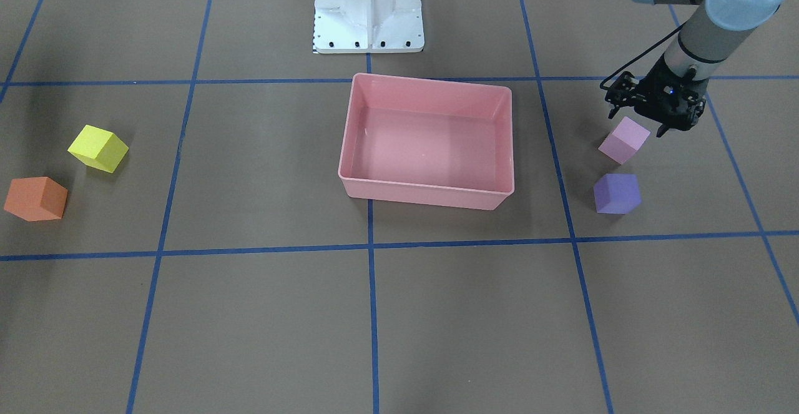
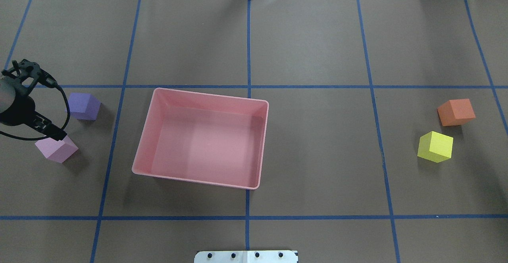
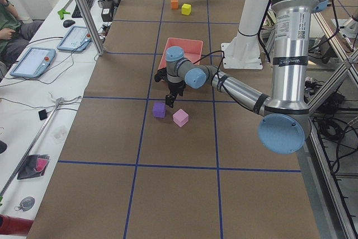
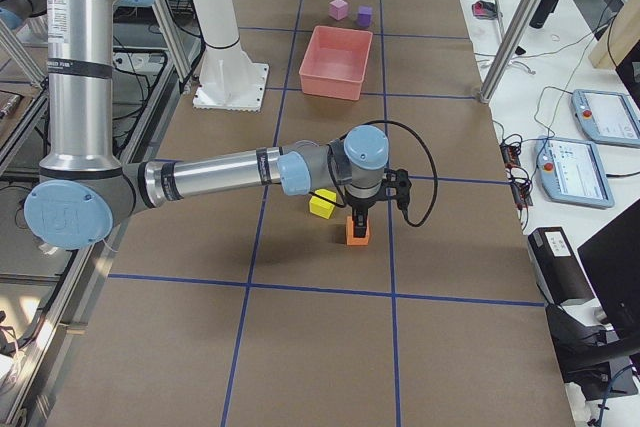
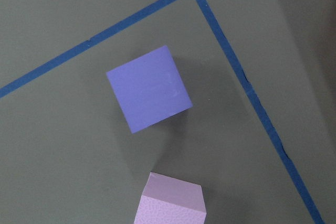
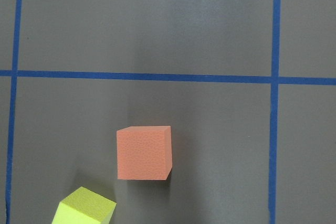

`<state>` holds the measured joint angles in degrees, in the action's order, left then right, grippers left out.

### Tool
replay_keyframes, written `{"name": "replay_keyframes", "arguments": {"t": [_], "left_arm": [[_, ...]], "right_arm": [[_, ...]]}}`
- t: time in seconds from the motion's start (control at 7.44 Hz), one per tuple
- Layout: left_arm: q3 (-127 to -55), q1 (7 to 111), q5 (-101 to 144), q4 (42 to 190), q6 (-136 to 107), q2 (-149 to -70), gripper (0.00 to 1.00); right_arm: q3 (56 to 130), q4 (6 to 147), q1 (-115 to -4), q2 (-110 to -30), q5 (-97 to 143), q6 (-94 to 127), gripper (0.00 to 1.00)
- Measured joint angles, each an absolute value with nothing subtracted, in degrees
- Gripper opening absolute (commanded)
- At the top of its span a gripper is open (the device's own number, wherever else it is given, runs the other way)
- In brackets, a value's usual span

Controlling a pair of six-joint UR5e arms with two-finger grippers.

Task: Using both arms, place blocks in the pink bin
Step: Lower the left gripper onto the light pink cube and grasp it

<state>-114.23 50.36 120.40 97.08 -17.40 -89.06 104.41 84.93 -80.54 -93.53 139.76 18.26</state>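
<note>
From across the table, the left gripper (image 1: 637, 122) hangs just above the light pink-lilac cube (image 1: 623, 140), fingers apart and holding nothing. The purple cube (image 1: 617, 193) sits just beside it. The pink bin (image 1: 426, 197) stands mid-table, and the yellow cube (image 1: 98, 148) and orange cube (image 1: 35, 198) lie well off to its other side.

From overhead, all four cubes rest on the brown table (image 2: 317, 175) outside the bin, two at each end.

From the left end, the near arm reaches low over the lilac and purple pair.

From the right end, the right gripper (image 4: 357, 217) stands directly over the orange cube. Whether its fingers are apart or together cannot be told.

The left wrist camera looks down on the purple cube, with the lilac one at the frame's bottom.

The right wrist camera shows the orange cube, with the yellow one near it at the lower left.
</note>
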Motion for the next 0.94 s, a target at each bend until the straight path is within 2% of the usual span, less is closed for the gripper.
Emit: {"name": "replay_keyframes", "arguments": {"t": [0.94], "left_arm": [[-110.23,46.56,118.65,97.27,-17.35,-87.74,0.99]], "right_arm": [[104.73,80.11,-75.73,-93.43,139.56,26.62,1.0]]}}
